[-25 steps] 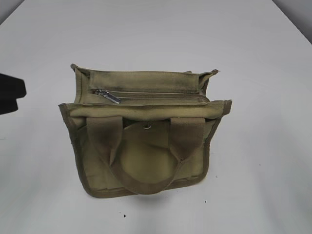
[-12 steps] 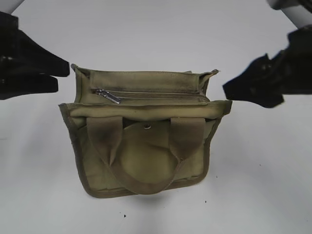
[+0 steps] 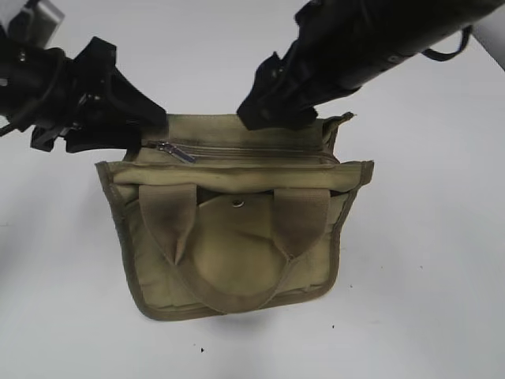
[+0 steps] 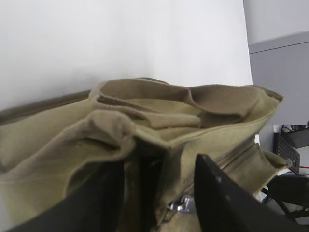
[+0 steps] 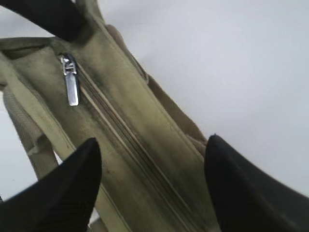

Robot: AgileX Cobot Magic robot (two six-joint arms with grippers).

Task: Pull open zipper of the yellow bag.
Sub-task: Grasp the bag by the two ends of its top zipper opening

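Both arms closing on the bag

Your left gripper (image 3: 146, 126), at the yellow bag's (image 3: 237, 245) top left corner, straddles its end to brace it; your right gripper (image 5: 152, 188) hangs open, empty, over the zipper (image 5: 125, 140).

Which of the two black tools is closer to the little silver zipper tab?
The left tool, at the bag's left end, right beside the silver tab. The right tool hovers farther along the zipper, near the middle.

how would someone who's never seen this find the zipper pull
Find the yellow bag on the white table. A closed zipper runs along its top; at its left end lies the pull. It is long and silver, unlike the round snap on the front pocket.
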